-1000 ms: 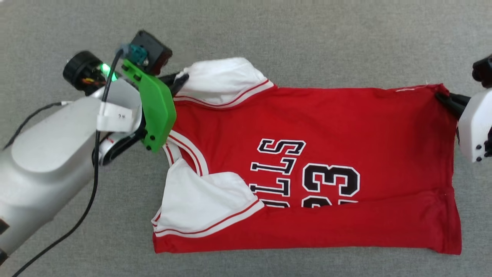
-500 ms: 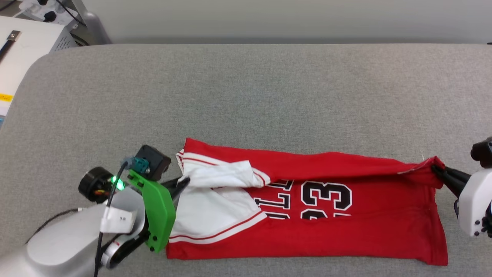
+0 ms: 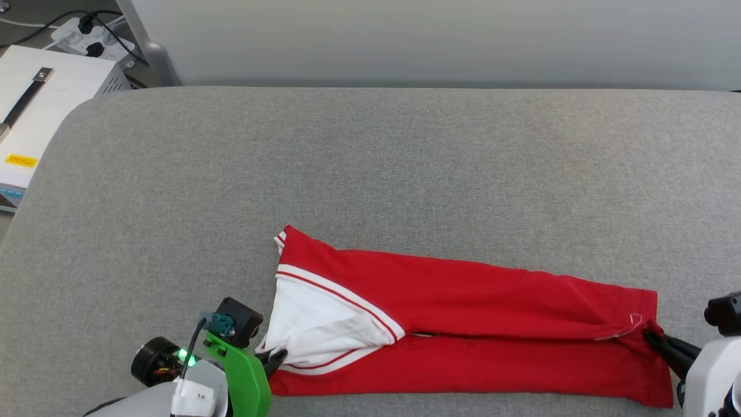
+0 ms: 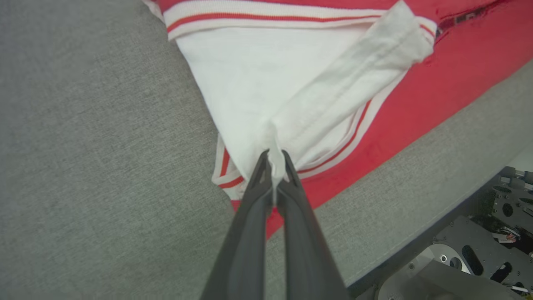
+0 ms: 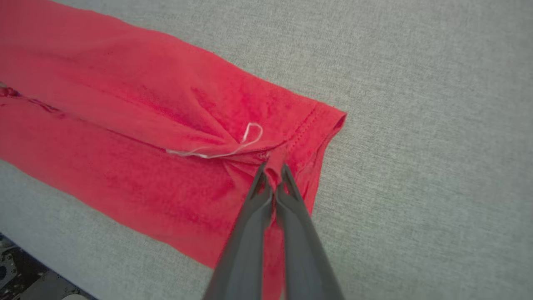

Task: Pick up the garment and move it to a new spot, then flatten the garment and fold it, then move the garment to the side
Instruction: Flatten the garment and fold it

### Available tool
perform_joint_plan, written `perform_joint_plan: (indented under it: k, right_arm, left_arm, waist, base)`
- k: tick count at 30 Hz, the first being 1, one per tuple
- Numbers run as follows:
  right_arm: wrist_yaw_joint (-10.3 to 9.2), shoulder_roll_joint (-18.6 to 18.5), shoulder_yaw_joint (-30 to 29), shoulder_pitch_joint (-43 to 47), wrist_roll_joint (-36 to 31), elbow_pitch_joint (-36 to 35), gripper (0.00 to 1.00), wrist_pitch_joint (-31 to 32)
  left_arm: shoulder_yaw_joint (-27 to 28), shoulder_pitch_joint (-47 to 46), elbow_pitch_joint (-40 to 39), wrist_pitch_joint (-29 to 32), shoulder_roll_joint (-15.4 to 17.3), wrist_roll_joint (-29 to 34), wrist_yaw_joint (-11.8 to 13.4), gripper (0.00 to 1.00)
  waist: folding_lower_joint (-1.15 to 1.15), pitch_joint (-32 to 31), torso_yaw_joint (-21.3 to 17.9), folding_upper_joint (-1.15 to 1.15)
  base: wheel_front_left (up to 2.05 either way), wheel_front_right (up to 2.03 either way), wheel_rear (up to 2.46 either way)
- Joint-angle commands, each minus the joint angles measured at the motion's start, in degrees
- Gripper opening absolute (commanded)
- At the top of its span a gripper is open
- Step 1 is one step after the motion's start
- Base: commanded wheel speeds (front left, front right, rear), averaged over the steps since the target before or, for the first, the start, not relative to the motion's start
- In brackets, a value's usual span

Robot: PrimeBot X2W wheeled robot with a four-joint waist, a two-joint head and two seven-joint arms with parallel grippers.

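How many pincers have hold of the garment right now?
2. The left pincer clamps the white sleeve at the garment's left end; the right pincer clamps the red hem corner at its right end.

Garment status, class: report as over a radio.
Left gripper shut on white sleeve. Right gripper shut on hem corner. Garment lies folded lengthwise. Nothing obstructing.
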Motion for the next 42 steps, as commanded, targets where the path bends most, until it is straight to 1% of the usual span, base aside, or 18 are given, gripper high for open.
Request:
perform_joint_plan:
  k: [1, 5, 7, 8, 9, 10, 13, 15, 18, 22, 23, 26, 29, 33, 37, 42]
  right_arm:
    - [-0.04, 0.4, -0.6, 1.2, -0.6, 0.1, 0.0, 0.3]
    - [-0.04, 2.8, -1.9, 2.9, -0.2, 1.1, 0.0, 1.6]
    - [-0.04, 3.4, -2.2, 3.0, -0.7, 1.9, 0.0, 1.9]
    - [-0.04, 3.9, -2.7, 3.0, -0.7, 2.3, 0.04, 1.7]
    - [-0.04, 4.3, -3.0, 2.9, -0.6, 2.5, 0.33, 1.5]
    - [-0.04, 4.7, -3.3, 2.9, -0.5, 2.5, 1.0, 1.3]
    - [-0.04, 5.1, -4.1, 3.1, 0.3, 1.8, 1.0, 0.9]
    - [-0.04, 4.9, -5.0, 3.6, 1.7, 0.6, 1.0, 0.7]
    - [-0.04, 4.4, -7.2, 5.3, 6.5, -2.6, 1.0, 1.6]
    - [-0.04, 2.0, -11.1, 7.6, 11.3, -7.6, 1.0, 2.9]
    - [-0.04, 1.4, -12.2, 8.0, 12.0, -8.4, 1.0, 2.9]
    - [-0.04, -0.4, -15.9, 9.2, 13.4, -9.8, 1.0, 3.7]
    - [-0.04, -1.9, -18.5, 9.9, 14.4, -9.5, 1.0, 6.1]
    - [-0.04, -2.7, -20.9, 10.1, 17.1, -7.5, 1.0, 10.9]
    - [-0.04, -2.3, -20.5, 8.9, 18.6, -5.3, 1.0, 15.7]
    - [-0.04, -0.5, -18.7, 6.1, 18.3, -1.7, 1.0, 19.3]
  left_arm:
    - [0.1, 1.2, 0.7, -0.4, -0.6, -0.6, 0.1, 0.0]
    - [0.1, 2.1, 3.3, -1.6, -2.1, -1.0, -0.5, 0.0]
    - [0.1, 2.2, 4.7, -2.1, -3.0, -1.0, -0.8, 0.0]
    - [0.2, 2.1, 5.5, -2.6, -3.4, -0.8, -0.8, 0.0]
    - [0.3, 2.0, 6.0, -3.0, -3.8, -0.6, -0.7, 0.18]
    - [0.3, 1.8, 6.6, -3.7, -4.1, -0.1, -0.5, 1.0]
    - [1.3, 1.9, 7.6, -6.6, -4.7, 0.5, 0.3, 1.0]
    - [2.2, 2.2, 7.5, -8.9, -4.8, 1.0, 1.9, 1.0]
    - [3.8, 3.1, 6.6, -12.8, -5.2, 1.6, 4.7, 1.0]
    - [5.3, 3.7, 5.0, -16.5, -5.6, 2.8, 7.8, 1.0]
    - [5.8, 3.8, 4.6, -17.2, -5.7, 3.1, 8.4, 1.0]
    - [8.6, 4.2, 3.8, -19.2, -5.8, 4.6, 11.3, 1.0]
    - [11.4, 4.9, 3.2, -19.9, -6.1, 7.0, 13.8, 1.0]
    - [17.6, 6.8, 1.1, -20.0, -7.4, 11.8, 16.5, 1.0]
    - [23.5, 9.8, -0.1, -20.1, -8.6, 17.1, 18.0, 1.0]
    - [30.7, 13.9, -1.0, -20.1, -11.0, 22.6, 19.0, 1.0]
  waist:
    - [0.01, 0.3, -0.1, 0.0]
    - [0.01, 1.1, -0.4, 0.0]
    - [0.01, 1.5, -0.3, 0.0]
    - [0.01, 1.6, -0.2, 0.0]
    - [0.01, 1.6, -0.1, 0.0]
    - [0.01, 1.5, -0.1, 0.0]
    - [0.01, 0.6, 0.0, 0.0]
    - [0.01, 0.0, 0.0, 0.0]
    - [0.01, -1.2, 0.3, 0.0]
    - [0.01, -1.9, 0.6, 0.0]
    - [0.01, -1.9, 0.6, 0.0]
    - [0.01, -1.8, 0.8, 0.0]
    - [0.01, -1.5, 1.0, 0.0]
    - [0.01, -0.7, 1.5, 0.0]
    - [0.01, 0.3, 2.1, 0.0]
    - [0.01, 1.3, 3.0, 0.0]
  base:
    - [0.0, 0.0, 0.0]
    - [0.0, 0.0, 0.0]
    - [0.0, 0.0, 0.0]
    - [0.0, 0.0, 0.0]
    - [0.0, 0.0, 0.0]
    - [0.0, 0.0, 0.0]
    - [0.0, 0.0, 0.0]
    - [0.0, 0.0, 0.0]
    - [0.0, 0.0, 0.0]
    - [0.0, 0.0, 0.0]
    - [0.0, 0.0, 0.0]
    - [0.0, 0.0, 0.0]
    - [0.0, 0.0, 0.0]
    - [0.0, 0.0, 0.0]
    - [0.0, 0.0, 0.0]
    - [0.0, 0.0, 0.0]
